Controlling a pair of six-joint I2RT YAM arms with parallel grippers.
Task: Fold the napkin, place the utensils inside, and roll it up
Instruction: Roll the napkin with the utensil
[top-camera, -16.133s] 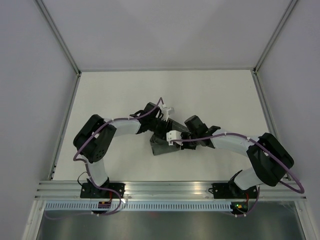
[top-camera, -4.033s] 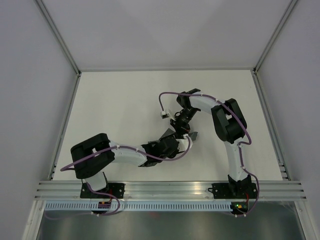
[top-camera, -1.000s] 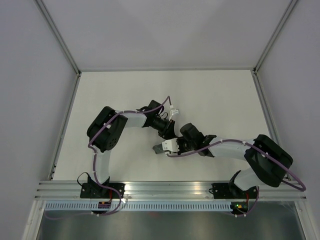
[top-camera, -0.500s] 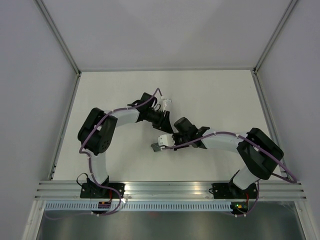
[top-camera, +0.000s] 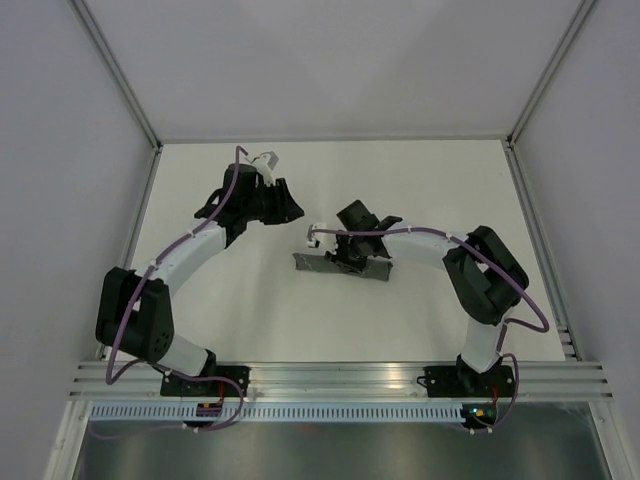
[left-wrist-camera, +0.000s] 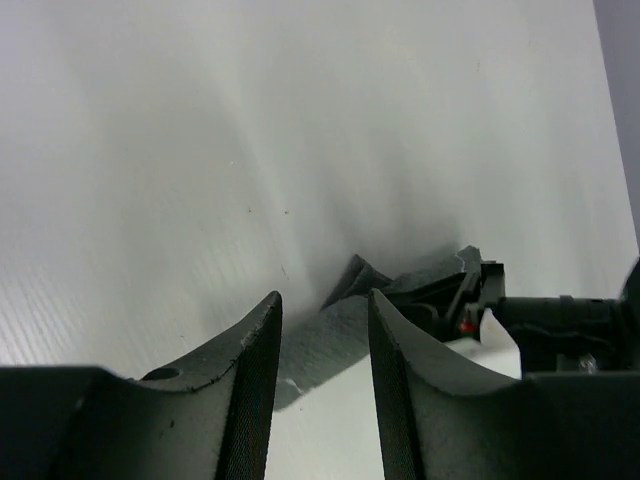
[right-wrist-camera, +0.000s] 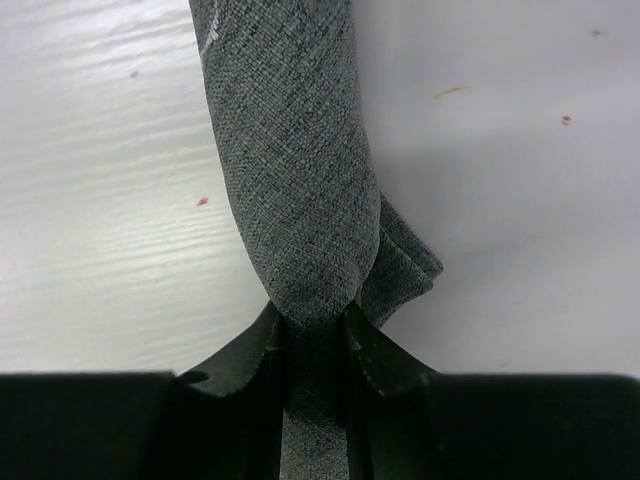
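Observation:
The napkin (top-camera: 325, 264) is a dark grey rolled bundle lying across the middle of the table. In the right wrist view the napkin (right-wrist-camera: 290, 150) runs away from my right gripper (right-wrist-camera: 312, 330), whose jaws are shut around its middle, with a loose folded corner sticking out to the right. In the top view my right gripper (top-camera: 347, 252) sits over the roll. My left gripper (top-camera: 297, 211) hangs up and to the left of it, apart from the cloth. Its jaws are open and empty in the left wrist view (left-wrist-camera: 322, 312), with the napkin (left-wrist-camera: 335, 335) beyond them. No utensils are in view.
Metal frame rails (top-camera: 135, 235) border the white table on the left and right, and an aluminium rail (top-camera: 330, 375) runs along the near edge by the arm bases. Grey walls enclose the back and sides.
My left arm has swung away from the napkin toward the far left of the table. My right gripper has carried the roll a little farther from the bases and laid it more level.

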